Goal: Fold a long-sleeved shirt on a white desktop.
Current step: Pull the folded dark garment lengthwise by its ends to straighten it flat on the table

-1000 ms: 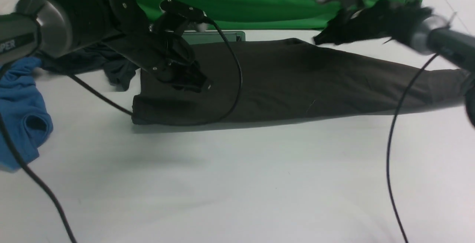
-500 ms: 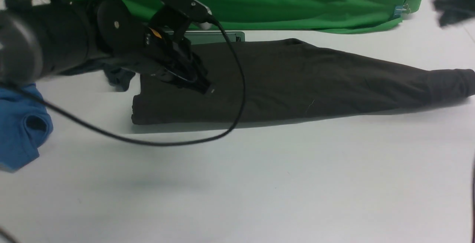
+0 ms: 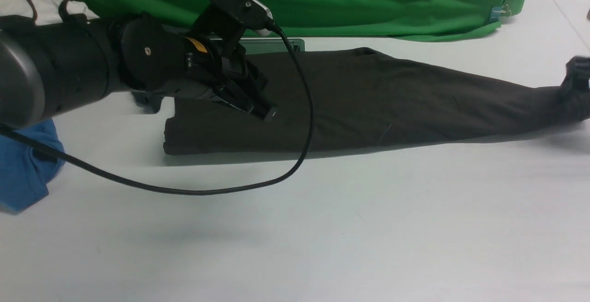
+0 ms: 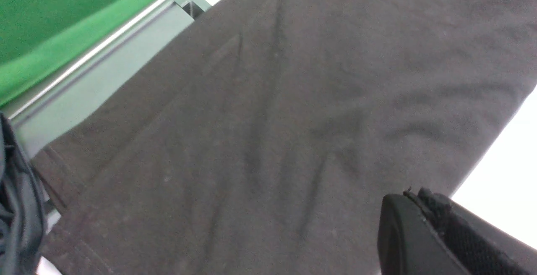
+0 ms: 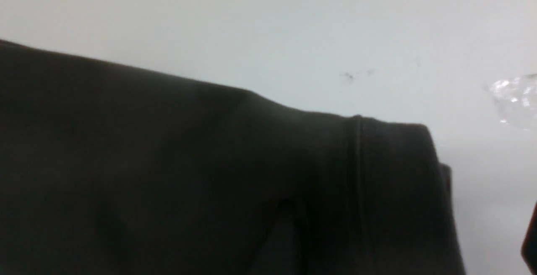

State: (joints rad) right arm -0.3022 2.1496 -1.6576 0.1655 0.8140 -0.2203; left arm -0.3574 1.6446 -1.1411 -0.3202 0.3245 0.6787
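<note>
Your left jaws sit shut and empty over the dark brownish-black knit long-sleeved shirt [image 3: 368,103] on the white bench [image 3: 322,233]; right jaws at its cuff [image 3: 555,103], opening unclear.

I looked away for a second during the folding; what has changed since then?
The right gripper swung from above the long-sleeved shirt out to the right, then down to its cuffed end. The left gripper, fingers shut, edged slightly right over the shirt; its cable sagged toward the white desktop. The shirt itself lies unchanged.
</note>
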